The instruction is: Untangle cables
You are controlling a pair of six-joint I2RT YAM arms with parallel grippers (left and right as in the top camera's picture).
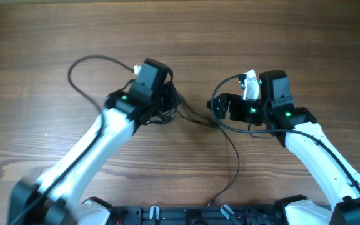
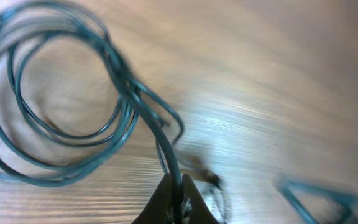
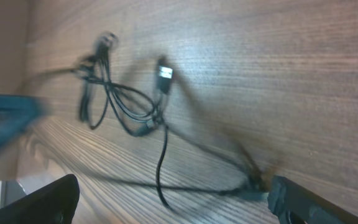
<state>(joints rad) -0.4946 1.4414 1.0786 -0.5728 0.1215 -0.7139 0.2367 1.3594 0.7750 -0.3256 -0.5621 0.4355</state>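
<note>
the cables (image 3: pixel 153 117) are skinny black cords with tiny plugs, bunched in a messy tangle mid-table (image 1: pixel 280 37) between both arms, loose loops trailing off. left gripper (image 2: pixel 180 199) pinched tight on a few strands, right gripper (image 3: pixel 171 190) gaping wide, holding nothing

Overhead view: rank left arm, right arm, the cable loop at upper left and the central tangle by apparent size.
1. left arm
2. right arm, slightly smaller; both rise toward the camera, so unsure
3. cable loop
4. tangle
</note>
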